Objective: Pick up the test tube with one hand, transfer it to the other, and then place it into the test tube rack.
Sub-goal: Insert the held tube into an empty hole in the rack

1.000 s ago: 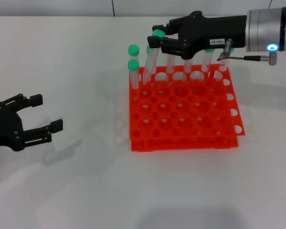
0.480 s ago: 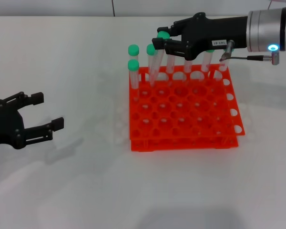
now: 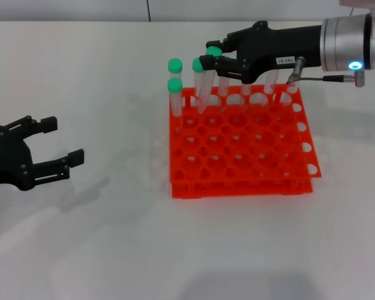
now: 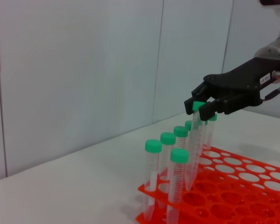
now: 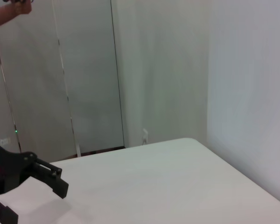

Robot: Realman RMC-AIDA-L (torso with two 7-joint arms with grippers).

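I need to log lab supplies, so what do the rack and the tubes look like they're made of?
Rack: likely molded plastic, bright orange-red with a slight sheen. Tubes: seemingly clear plastic; you see through them, with faint print. Caps: matte green, probably plastic.
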